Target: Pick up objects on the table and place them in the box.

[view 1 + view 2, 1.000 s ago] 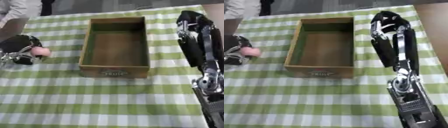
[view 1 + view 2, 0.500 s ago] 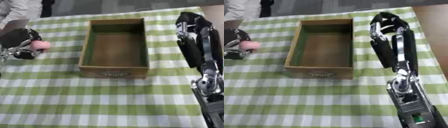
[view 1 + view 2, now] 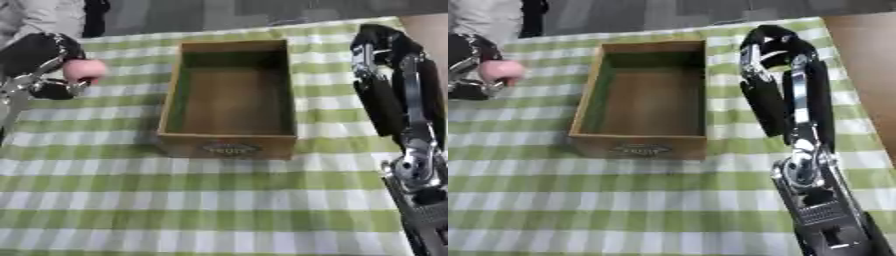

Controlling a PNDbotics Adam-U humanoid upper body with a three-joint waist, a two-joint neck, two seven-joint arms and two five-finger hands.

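A round pink object point(image 3: 84, 70) is held above the table's left side, with my left hand point(image 3: 39, 57) shut on it; the hand is black and comes in from the left edge. The object hangs left of the wooden box point(image 3: 229, 146), level with its far half. The box stands open in the middle of the green checked tablecloth point(image 3: 175, 200), and its inside shows nothing. My right hand point(image 3: 767, 47) is raised on its folded black arm to the right of the box, at about the height of its far rim.
My right arm point(image 3: 807, 170), black with silver joints, runs from the lower right corner up along the box's right side. A person in light clothing point(image 3: 35, 17) stands beyond the far left table edge. Brown surface point(image 3: 864, 60) shows past the cloth's right edge.
My left hand has carried the pink object upward in the picture and slightly right, toward the box's far half. The right arm has stayed in place.
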